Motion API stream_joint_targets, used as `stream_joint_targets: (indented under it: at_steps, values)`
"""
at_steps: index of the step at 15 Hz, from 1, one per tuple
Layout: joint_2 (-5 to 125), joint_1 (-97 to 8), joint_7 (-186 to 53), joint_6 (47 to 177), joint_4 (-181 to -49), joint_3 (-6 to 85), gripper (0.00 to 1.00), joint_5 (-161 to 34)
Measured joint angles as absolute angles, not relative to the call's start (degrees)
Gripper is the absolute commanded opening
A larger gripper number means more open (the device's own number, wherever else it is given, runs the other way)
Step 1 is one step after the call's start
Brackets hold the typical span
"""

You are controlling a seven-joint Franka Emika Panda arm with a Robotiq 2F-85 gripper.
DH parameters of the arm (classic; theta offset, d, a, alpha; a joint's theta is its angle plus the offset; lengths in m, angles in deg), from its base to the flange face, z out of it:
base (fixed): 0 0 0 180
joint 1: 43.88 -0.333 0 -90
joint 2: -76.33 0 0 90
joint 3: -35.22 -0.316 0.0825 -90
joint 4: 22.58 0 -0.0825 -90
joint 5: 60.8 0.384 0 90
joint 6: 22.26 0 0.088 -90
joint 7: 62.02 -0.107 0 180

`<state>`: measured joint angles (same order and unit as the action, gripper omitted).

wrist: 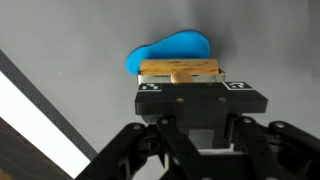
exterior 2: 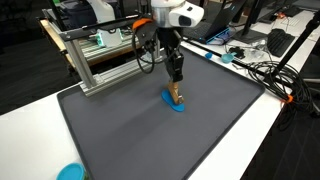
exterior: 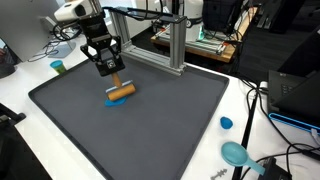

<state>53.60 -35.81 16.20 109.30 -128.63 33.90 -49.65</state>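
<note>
A short wooden roller [exterior: 122, 90] lies on top of a flat blue object [exterior: 113, 100] near the middle of a dark grey mat [exterior: 160, 130]. My gripper [exterior: 112, 76] hangs straight over the roller with its fingertips down at the wood. An exterior view shows the gripper [exterior 2: 176, 84] just above the roller [exterior 2: 177, 96] and the blue object [exterior 2: 177, 107]. In the wrist view the roller [wrist: 180, 69] and the blue object [wrist: 168, 48] sit just beyond my black fingers [wrist: 195, 92]. The fingers hide their own gap, but they clamp the roller's handle.
An aluminium frame [exterior: 172, 40] stands at the mat's back edge. A small blue cap [exterior: 226, 124] and a teal scoop-like thing [exterior: 236, 153] lie on the white table beside the mat, and a teal cup [exterior: 58, 67] stands at the far corner. Cables [exterior 2: 262, 72] trail along one side.
</note>
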Motion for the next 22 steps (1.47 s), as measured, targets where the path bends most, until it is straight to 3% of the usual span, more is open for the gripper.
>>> stream_joint_targets:
  at_steps: [22]
  values:
    - [51.2, -35.9, 16.9, 101.7, -124.3, 34.2, 0.22, -58.2]
